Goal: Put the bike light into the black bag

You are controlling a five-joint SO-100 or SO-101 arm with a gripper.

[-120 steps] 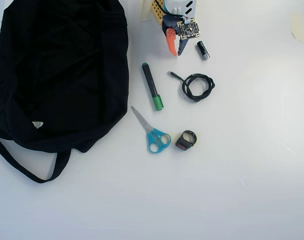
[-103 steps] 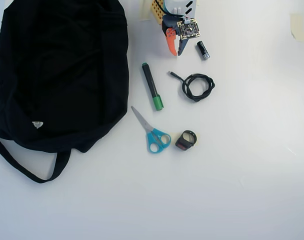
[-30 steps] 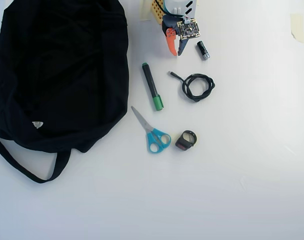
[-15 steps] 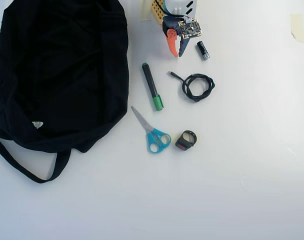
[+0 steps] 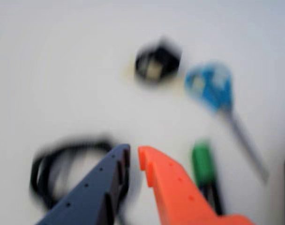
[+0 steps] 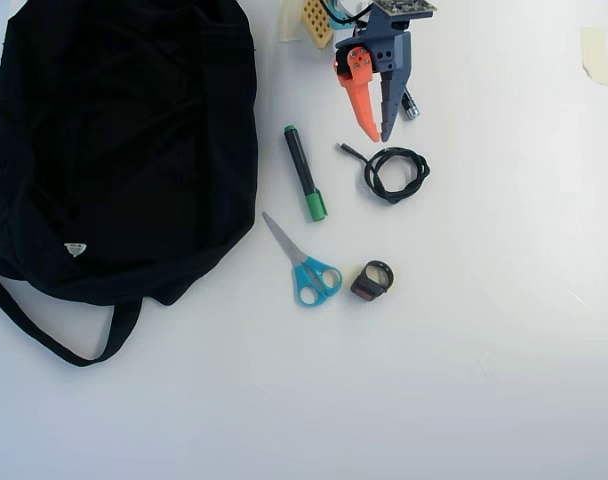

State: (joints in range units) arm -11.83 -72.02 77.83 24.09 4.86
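Well below the gripper (image 6: 378,136) in the overhead view, past the cable (image 6: 394,172), lies the light (image 6: 371,281), straight along the nearly closed, empty fingers' line.

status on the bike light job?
Nothing done yet. The bike light lies on the table beside the scissors, outside the bag. The gripper is empty, nearly shut, above the cable. Left: reach, grasp, carry to the bag.
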